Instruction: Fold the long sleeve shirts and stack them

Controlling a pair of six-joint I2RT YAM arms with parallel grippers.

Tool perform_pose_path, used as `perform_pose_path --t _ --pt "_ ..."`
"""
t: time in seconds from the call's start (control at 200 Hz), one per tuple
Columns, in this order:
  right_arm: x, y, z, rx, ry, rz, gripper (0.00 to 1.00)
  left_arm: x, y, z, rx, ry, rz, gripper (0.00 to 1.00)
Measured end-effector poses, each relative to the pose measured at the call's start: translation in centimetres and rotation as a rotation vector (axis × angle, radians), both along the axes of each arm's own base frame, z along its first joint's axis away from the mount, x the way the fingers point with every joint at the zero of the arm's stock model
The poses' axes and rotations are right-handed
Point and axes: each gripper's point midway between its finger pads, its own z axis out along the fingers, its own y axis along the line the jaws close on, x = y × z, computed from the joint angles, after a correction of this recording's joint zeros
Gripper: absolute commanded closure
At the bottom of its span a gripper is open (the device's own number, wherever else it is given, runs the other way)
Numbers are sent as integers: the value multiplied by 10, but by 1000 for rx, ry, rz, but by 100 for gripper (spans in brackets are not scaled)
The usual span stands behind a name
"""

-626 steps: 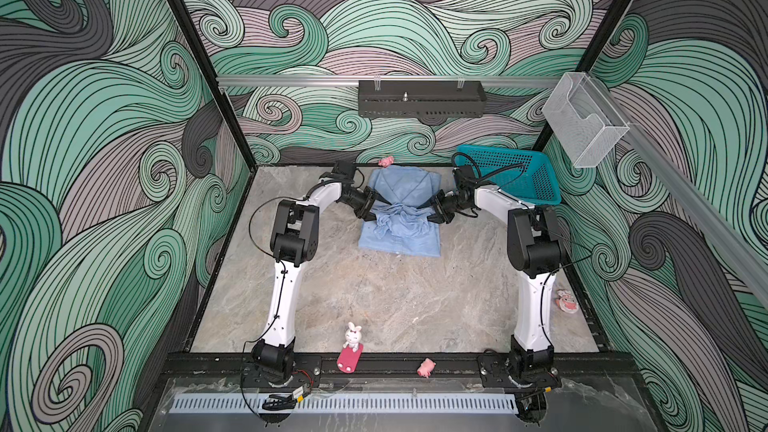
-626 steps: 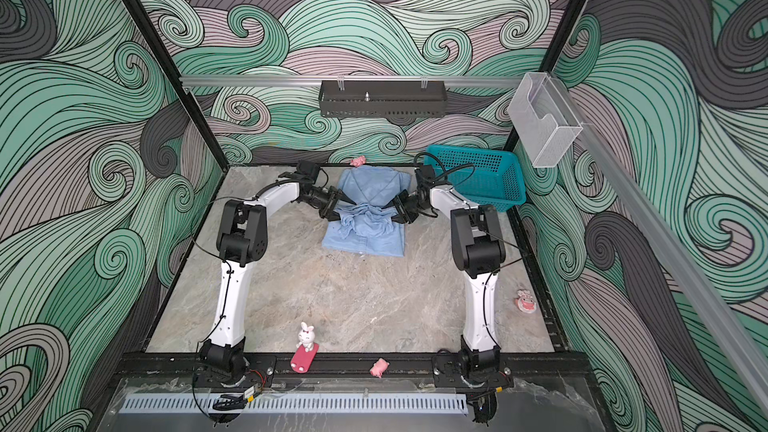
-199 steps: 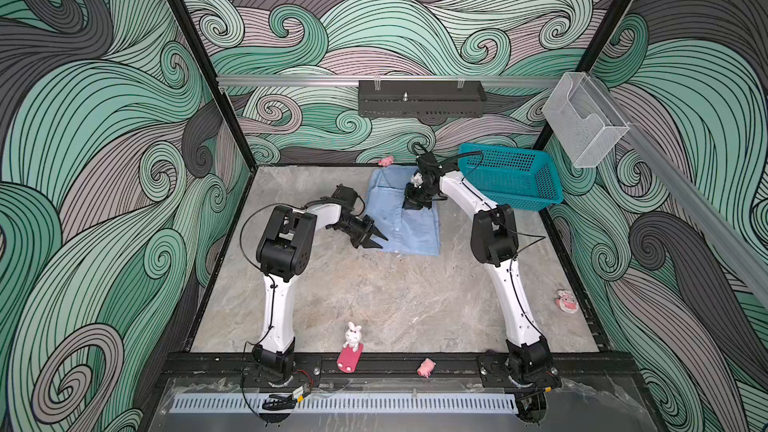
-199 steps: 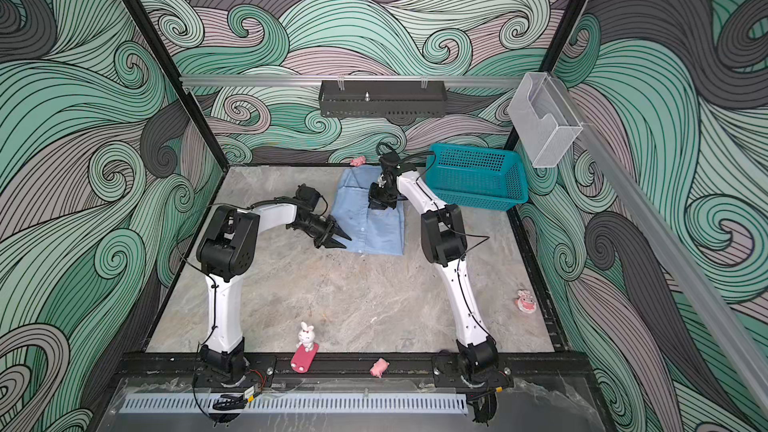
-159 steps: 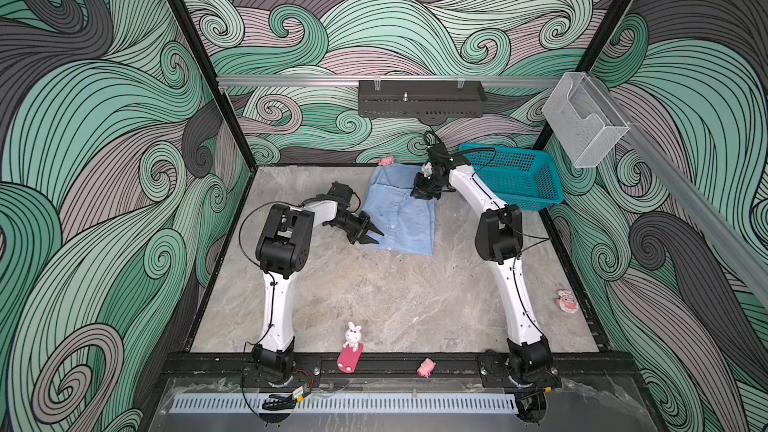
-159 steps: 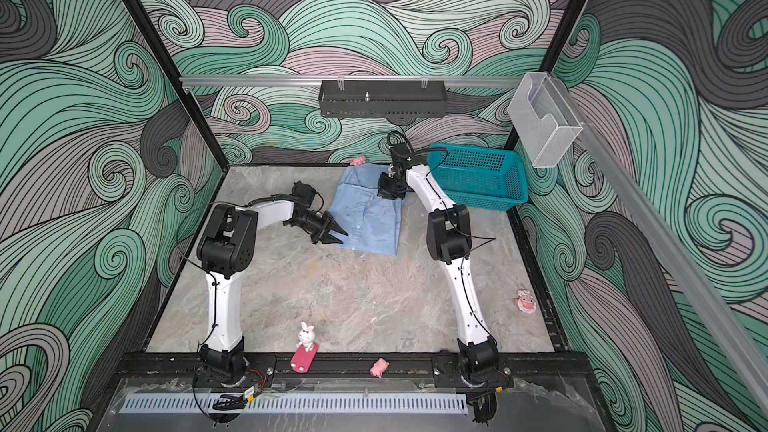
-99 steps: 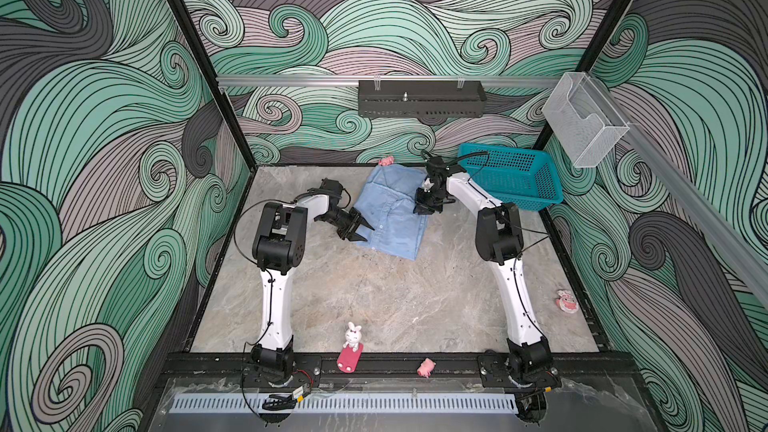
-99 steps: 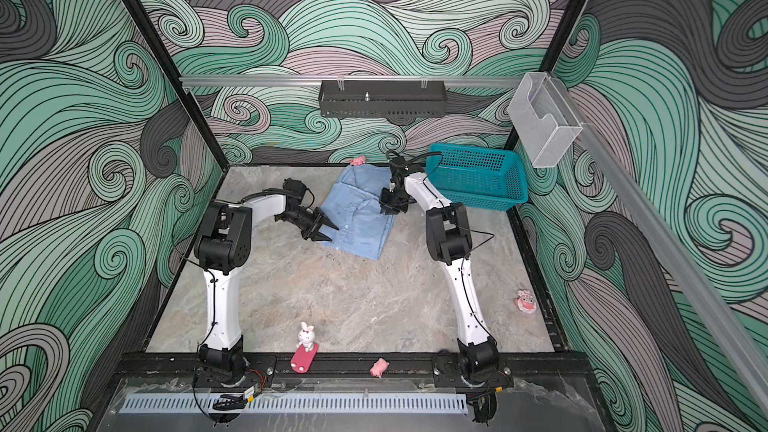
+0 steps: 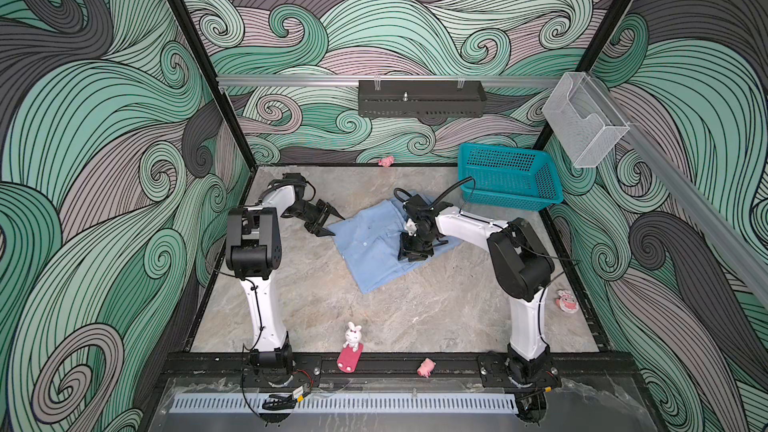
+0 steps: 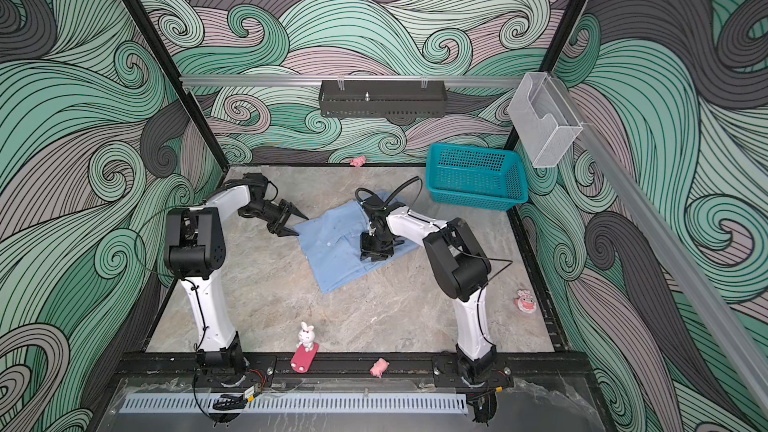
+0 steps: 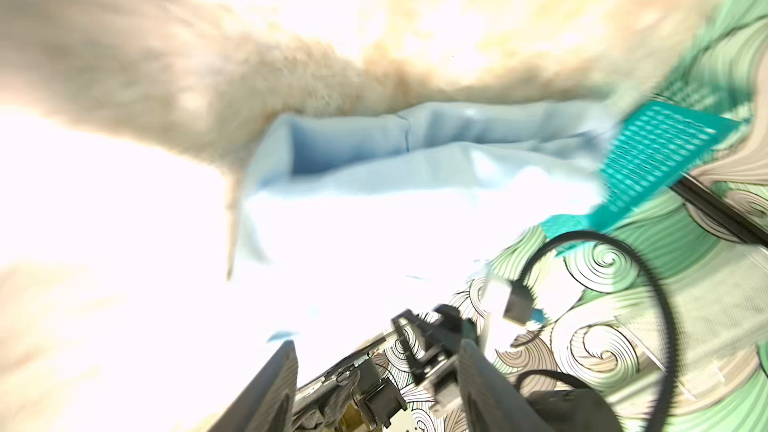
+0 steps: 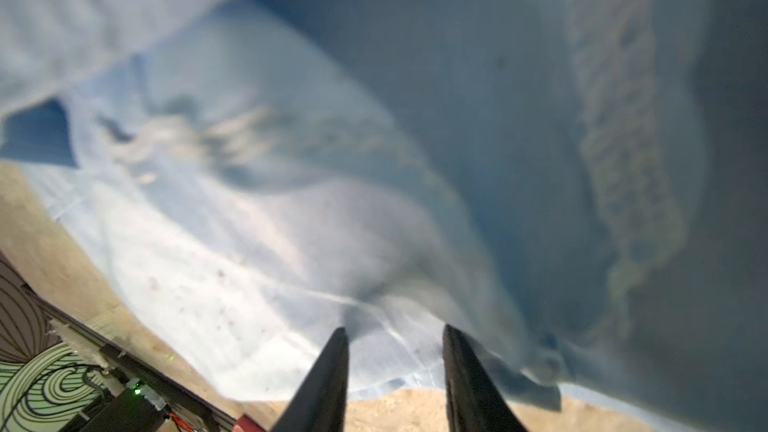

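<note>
I'm reading this as the let-go after a fold, so I'm aiming to get both sets of jaws clear of the cloth without disturbing it. I'm planning to lift the right gripper (image 9: 413, 255) straight up, because any sideways drag is likely to pull the top layer and spoil the crease. The left gripper (image 9: 336, 226) is off the cloth, so it should be safe backing away sideways.

The shirt (image 9: 376, 259) is lying folded into a skewed blue rectangle on the table (image 9: 374, 317), toward the back and middle. It's near the teal basket (image 9: 509, 184) but apart from it.

The left gripper is sitting just beside the shirt's left corner, jaws spread wide and holding nothing. The right gripper is pointing down over the shirt's right half with its jaws parted. Its wrist view is showing cloth beneath the tips and none pinched between them. Whether the tips are touching the fabric, I cannot tell.

The layer beside the right gripper is looking slightly raised, so I'm judging a smoothing pass is due before stacking.
</note>
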Motion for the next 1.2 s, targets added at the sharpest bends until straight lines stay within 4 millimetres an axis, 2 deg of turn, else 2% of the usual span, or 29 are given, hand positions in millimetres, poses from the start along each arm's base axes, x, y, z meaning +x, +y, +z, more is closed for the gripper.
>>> perform_pose_path --t 0.07,0.175,0.25,0.325,0.455,0.55,0.6,0.71,0.811,1.036,1.121,1.201 --pt "0 -2 19 19 -46 -12 41 -8 1 12 2 -25 -14 36" --pt "14 -10 50 45 -140 -53 39 -27 -1 22 0 -40 -37 36" --pt "24 -15 58 55 -171 -79 39 -42 -2 22 -3 -29 -49 36" --pt "31 -22 50 41 -161 -99 40 -58 -3 16 -9 0 -58 36" --pt "35 -30 14 -10 -89 -114 43 -80 -4 2 -14 56 -71 36" --pt "29 -30 -9 -32 -30 -104 49 -92 -4 -4 -16 80 -77 37" --pt "24 -28 -16 -34 -8 -84 57 -95 -4 -3 -17 80 -79 37" --pt "20 -20 -9 -3 -7 -60 84 -98 -4 0 -19 70 -84 37" --pt "10 -18 2 22 -13 -40 100 -101 -4 1 -19 61 -90 37" --pt "-15 -19 41 89 -45 -22 100 -111 -5 -5 -22 84 -97 37" --pt "-19 -20 42 91 -43 -19 100 -115 -5 -8 -22 95 -99 38" --pt "-23 -24 32 72 -22 -21 100 -118 -5 -9 -23 101 -102 37"
